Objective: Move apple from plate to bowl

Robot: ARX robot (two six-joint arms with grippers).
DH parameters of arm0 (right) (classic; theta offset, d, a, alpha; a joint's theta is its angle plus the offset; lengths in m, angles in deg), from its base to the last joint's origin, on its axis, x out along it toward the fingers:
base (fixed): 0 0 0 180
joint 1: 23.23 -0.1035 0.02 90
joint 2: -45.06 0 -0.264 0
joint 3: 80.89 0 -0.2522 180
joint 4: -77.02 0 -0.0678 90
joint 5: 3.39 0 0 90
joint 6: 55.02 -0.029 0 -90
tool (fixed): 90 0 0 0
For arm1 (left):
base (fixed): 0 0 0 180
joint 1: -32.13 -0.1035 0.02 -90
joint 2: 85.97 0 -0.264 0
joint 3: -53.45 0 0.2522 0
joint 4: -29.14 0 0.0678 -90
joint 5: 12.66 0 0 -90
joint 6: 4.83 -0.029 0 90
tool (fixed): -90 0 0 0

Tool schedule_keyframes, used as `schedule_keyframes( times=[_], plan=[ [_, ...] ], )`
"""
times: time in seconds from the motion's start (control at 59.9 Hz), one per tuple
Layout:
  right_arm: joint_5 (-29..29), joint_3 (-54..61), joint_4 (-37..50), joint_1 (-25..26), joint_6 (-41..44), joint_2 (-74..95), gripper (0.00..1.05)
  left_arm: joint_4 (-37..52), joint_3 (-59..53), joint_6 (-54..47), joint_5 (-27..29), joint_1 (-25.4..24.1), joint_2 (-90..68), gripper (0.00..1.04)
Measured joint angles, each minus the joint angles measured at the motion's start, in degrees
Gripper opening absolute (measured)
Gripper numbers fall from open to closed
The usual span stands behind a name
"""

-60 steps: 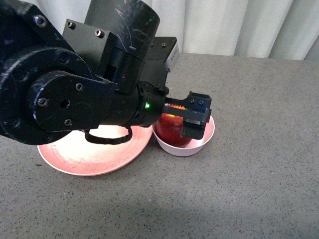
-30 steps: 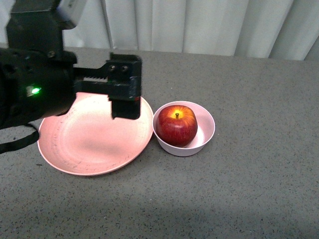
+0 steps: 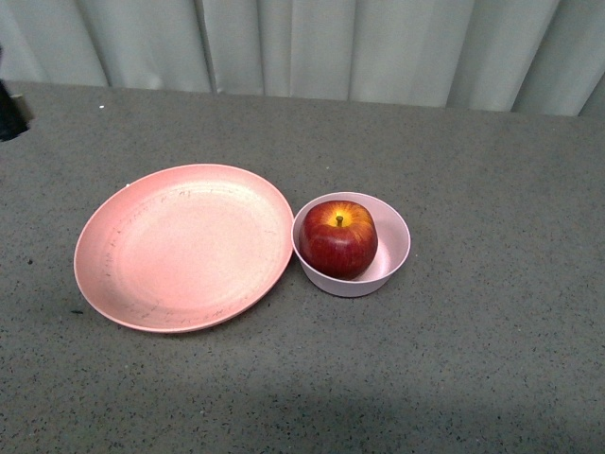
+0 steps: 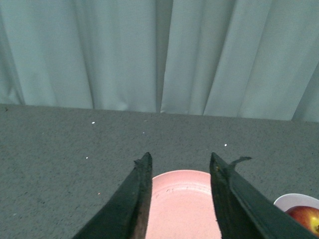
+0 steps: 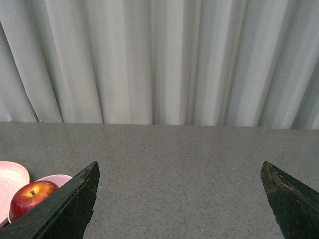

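Closing left gripper [image 4: 179, 163] frames the plate [image 4: 182, 199]; apple [image 4: 305, 217], seemingly in the bowl [image 4: 294, 200], at the edge.

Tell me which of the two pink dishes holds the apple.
The bowl, the small pale one with sloping sides. The apple sits inside it, stem up. The plate beside it is wide, flat, salmon-pink, and holds nothing.

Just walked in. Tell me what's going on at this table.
Nothing is being handled right now. The apple sits stem-up in the bowl, beside the bare plate, so the move looks done. The left gripper is closing and the right gripper is open, both holding nothing, away from the dishes.
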Motion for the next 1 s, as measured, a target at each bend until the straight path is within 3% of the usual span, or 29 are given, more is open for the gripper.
schedule_keyframes(
  times=[0.167,0.617,0.701,1.001],
  plan=[
    [-0.02,0.0,-0.02,0.0,0.0,0.0,0.95,-8.52,-3.04,-0.13,-3.32,-3.82,10.21,0.03],
    [-0.04,0.0,0.0,0.0,0.0,0.0,0.95,-27.91,-8.52,-0.55,-10.58,-10.97,36.57,0.04],
    [-0.02,0.0,0.0,0.0,0.0,0.0,0.95,-31.19,-8.74,-0.59,-15.12,-14.45,40.11,0.04],
    [-0.02,0.0,-0.02,0.0,0.0,0.0,0.95,-43.82,-8.81,-0.59,-15.78,-16.46,54.23,0.04]
  ],
)
